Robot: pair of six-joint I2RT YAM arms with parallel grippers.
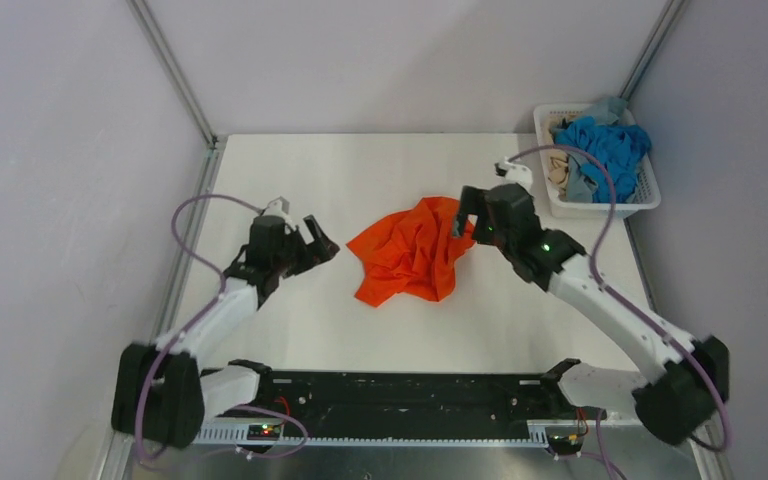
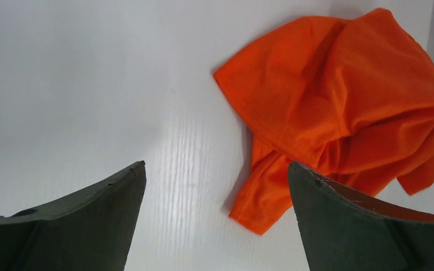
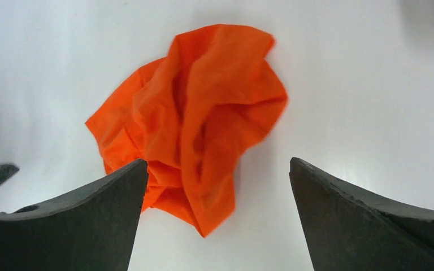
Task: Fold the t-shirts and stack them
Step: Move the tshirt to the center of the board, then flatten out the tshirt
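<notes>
Orange shirt (image 1: 410, 252): crumpled heap mid-table, nothing holding it.
Table (image 1: 310, 170): white, bare around the heap.
Right hand (image 1: 470, 222): fingers wide apart, at the heap's right edge, gripping nothing.
Left hand (image 1: 322, 241): fingers apart, empty, just left of the heap.
Basket (image 1: 600, 205): far right corner, blue shirt (image 1: 605, 145) and others piled inside.
Step, as I read it: spread the orange shirt flat before any fold.
Doing it well: each hand pinches one layer at a hem or shoulder, opposite sides, then draws outward and lays it smooth.
</notes>
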